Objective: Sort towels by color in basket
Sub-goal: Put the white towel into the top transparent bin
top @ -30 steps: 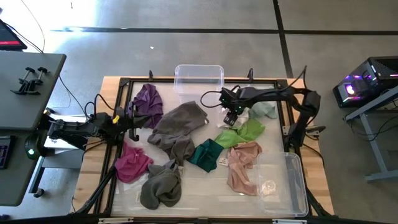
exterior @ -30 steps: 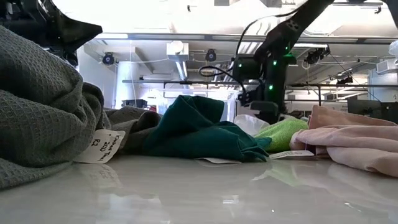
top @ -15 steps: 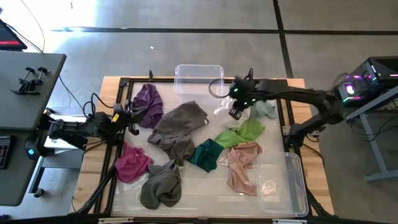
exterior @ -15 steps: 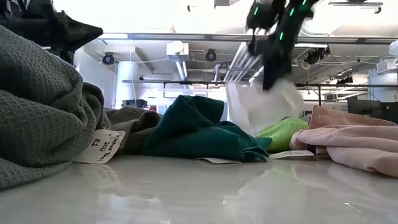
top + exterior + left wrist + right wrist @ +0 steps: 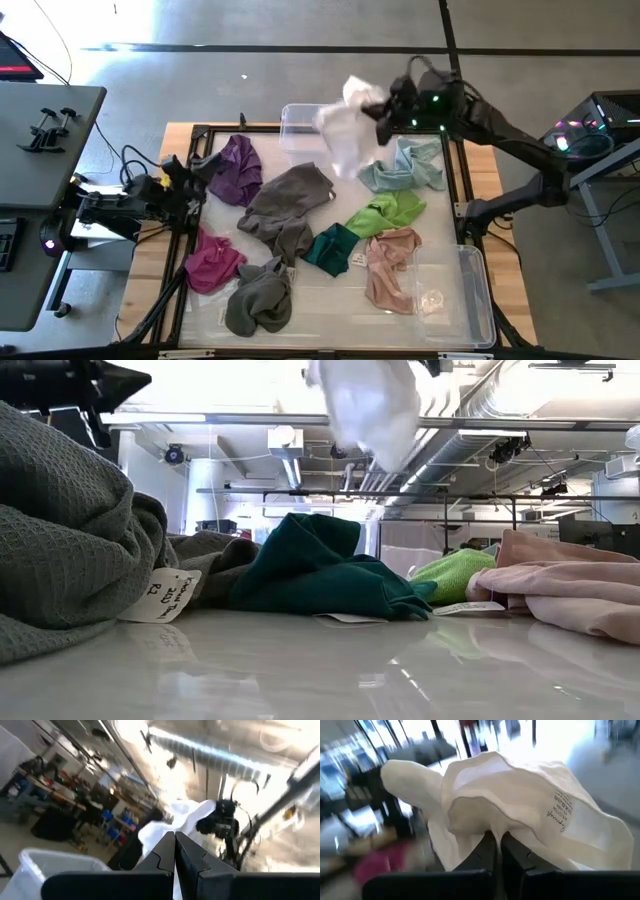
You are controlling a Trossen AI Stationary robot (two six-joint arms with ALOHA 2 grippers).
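My right gripper [image 5: 380, 112] hangs high over the table's far side, shut on a white towel [image 5: 345, 128] that shows near the clear basket [image 5: 300, 118] in the high view. The other towels lie on the table: purple [image 5: 238, 168], grey [image 5: 290, 200], a second grey [image 5: 258, 300], magenta [image 5: 213, 262], dark teal [image 5: 332, 248], lime green [image 5: 388, 212], pink [image 5: 392, 265] and pale teal [image 5: 405, 168]. My left gripper [image 5: 185, 175] is shut on nothing at the left, short of the purple towel. My right gripper pinches a bunched fold of the white towel [image 5: 495, 827] between its two fingers [image 5: 487, 851]. The towel is lifted clear of the table and billows out loosely past the fingers, its printed label [image 5: 561, 812] showing.
A second clear basket [image 5: 475, 300] lies at the near right, beside the pink towel. A black frame [image 5: 200, 135] runs around the working area. In the low view the near strip of table [image 5: 320, 670] is bare in front of the towels.
My right gripper has taken hold of the white towel beside the lime green one and swung it up and toward the far edge, lifting it clear. The pale teal towel now lies uncovered. My left gripper has drawn back toward the left edge.
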